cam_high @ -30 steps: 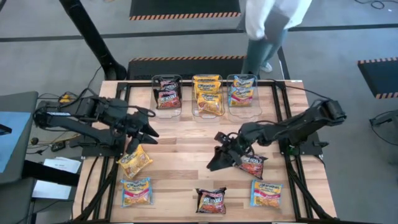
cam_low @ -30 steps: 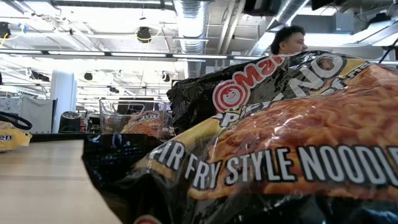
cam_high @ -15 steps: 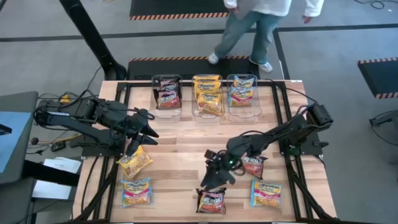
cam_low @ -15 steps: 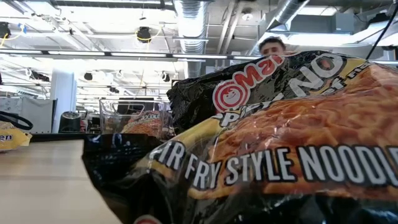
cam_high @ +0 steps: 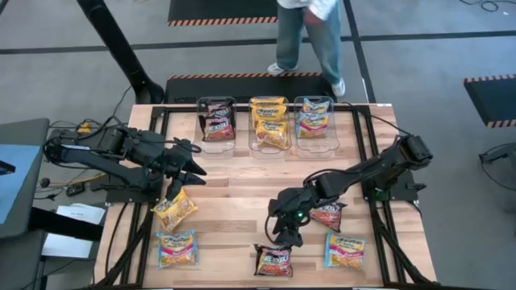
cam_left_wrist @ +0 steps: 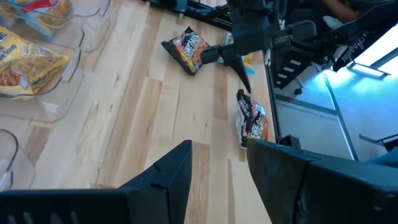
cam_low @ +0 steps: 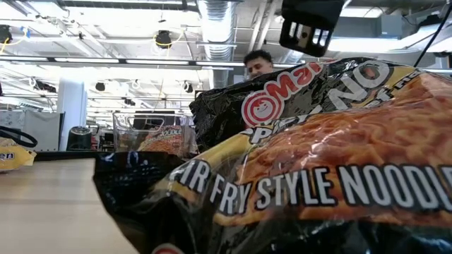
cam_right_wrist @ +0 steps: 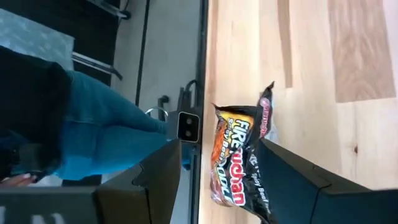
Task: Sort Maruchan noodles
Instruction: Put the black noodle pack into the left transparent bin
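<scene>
The right gripper (cam_high: 284, 240), jaws spread, hangs low-centre in the high view just above a dark red-black packet (cam_high: 273, 261) at the table's near edge — apparently lined up to grasp it. The left gripper (cam_high: 193, 171), also spread, waits mid-left over a yellow-orange packet (cam_high: 175, 209).

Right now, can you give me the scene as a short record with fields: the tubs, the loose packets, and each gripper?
tubs: three clear tubs in a row at the table's far edge, each holding packets
loose packets: five on the table; a dark packet at the near edge
right gripper: open, just above the dark packet, holding nothing
left gripper: open, empty, above the left side near a yellow packet
background: a person walks beyond the table
</scene>
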### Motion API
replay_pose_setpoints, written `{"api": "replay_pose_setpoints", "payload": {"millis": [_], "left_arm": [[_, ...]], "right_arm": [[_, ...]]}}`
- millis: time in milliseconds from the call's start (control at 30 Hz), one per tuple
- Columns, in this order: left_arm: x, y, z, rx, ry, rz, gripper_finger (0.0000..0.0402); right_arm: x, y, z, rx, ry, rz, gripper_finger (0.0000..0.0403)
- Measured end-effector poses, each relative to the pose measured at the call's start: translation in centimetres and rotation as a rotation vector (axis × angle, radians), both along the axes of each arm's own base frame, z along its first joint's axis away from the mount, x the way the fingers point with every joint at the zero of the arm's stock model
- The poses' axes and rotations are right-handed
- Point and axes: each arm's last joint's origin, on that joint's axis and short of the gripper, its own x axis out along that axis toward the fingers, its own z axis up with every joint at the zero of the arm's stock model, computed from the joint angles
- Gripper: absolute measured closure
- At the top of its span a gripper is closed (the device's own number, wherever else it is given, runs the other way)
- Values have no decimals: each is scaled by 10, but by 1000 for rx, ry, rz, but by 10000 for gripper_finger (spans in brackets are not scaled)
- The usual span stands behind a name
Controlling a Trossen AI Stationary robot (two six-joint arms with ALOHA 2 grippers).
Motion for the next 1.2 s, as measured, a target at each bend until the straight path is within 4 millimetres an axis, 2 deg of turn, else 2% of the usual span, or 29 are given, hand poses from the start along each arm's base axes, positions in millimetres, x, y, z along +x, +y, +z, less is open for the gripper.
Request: {"api": "replay_pose_setpoints", "payload": {"millis": [433, 733, 933, 1067, 1200], "left_arm": [[0, 0, 0, -3, 1, 1, 260], [0, 0, -1, 8, 5, 14, 260], [-1, 1, -2, 12, 24, 17, 260], [-1, 1, -2, 12, 26, 17, 260], [-1, 1, -3, 7, 29, 20, 260]], "right_arm": [[-10, 12, -18, -149, 14, -56, 168], [3, 28, -58, -145, 89, -61, 168], [6, 30, -68, -123, 117, -60, 168], [7, 34, -63, -114, 87, -56, 168], [5, 39, -68, -121, 97, -42, 168]]}}
